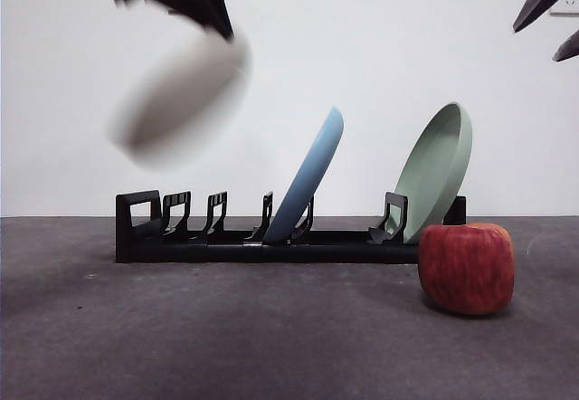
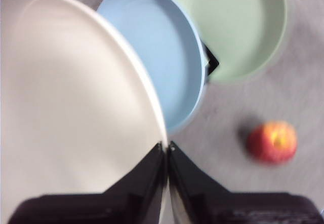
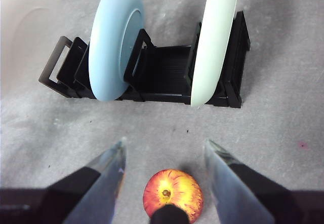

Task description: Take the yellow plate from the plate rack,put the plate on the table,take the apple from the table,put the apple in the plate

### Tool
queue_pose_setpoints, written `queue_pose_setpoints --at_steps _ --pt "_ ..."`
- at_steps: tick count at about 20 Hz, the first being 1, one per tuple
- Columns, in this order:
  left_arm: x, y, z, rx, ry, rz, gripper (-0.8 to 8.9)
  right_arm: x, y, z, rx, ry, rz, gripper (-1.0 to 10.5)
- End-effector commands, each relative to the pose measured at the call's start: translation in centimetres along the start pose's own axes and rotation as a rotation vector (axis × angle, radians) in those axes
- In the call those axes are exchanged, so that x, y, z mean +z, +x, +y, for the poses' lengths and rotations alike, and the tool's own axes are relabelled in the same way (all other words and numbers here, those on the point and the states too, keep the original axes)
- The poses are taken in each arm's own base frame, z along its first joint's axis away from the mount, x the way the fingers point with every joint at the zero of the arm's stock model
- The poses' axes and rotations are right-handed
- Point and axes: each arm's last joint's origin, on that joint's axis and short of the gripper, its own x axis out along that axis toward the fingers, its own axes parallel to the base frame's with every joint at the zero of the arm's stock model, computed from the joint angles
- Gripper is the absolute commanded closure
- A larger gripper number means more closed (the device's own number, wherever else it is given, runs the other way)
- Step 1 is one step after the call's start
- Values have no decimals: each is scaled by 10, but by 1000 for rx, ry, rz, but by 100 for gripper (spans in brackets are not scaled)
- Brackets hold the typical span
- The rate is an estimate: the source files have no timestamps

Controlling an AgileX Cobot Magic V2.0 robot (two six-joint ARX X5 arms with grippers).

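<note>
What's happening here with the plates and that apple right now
The left tool is shut on the rim of the yellow plate, holding it in the air above the plate rack, clear of its slots. The light blue plate and the pale green plate stand in the rack. The apple sits on the table in front of the rack, and the right tool hangs open above it.

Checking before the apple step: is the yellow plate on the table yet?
No, the left gripper holds the yellow plate in the air.
</note>
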Motion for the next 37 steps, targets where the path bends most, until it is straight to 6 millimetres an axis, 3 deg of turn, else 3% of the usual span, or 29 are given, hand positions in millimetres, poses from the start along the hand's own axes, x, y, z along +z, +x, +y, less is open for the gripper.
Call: queue_pose_setpoints --at_steps 1,5,7,9,11,14,19,23,28,31,34,37 --pt "-6 -33 -16 -22 82 -9 822 2 0 1 0 -17 -11 690" --pt "-30 -103 -48 -63 150 -81 822 2 0 1 0 -18 -12 690" --pt "-44 -127 -61 -72 186 -82 822 2 0 1 1 -19 -13 691" --pt "-58 -136 -71 -5 218 -45 822 2 0 1 1 -19 -13 691" --pt "-70 -131 -81 35 223 0 822 2 0 1 1 -19 -13 691" --pt "-88 -97 -99 41 234 46 822 2 0 1 1 -18 -13 691" --pt "-123 -4 -132 24 249 119 822 2 0 1 -2 -19 -14 691" --pt "-145 64 -147 88 307 249 822 2 0 1 -3 -19 -14 695" --pt "-166 132 -160 117 364 373 822 2 0 1 -3 -19 -14 695" --pt "-179 155 -163 119 383 434 822 2 0 1 -4 -19 -14 695" --pt "-181 157 -167 114 392 432 792 2 0 0 -34 -19 -18 693" --pt "-177 154 -165 113 380 414 404 2 0 0 -34 -22 -17 684"
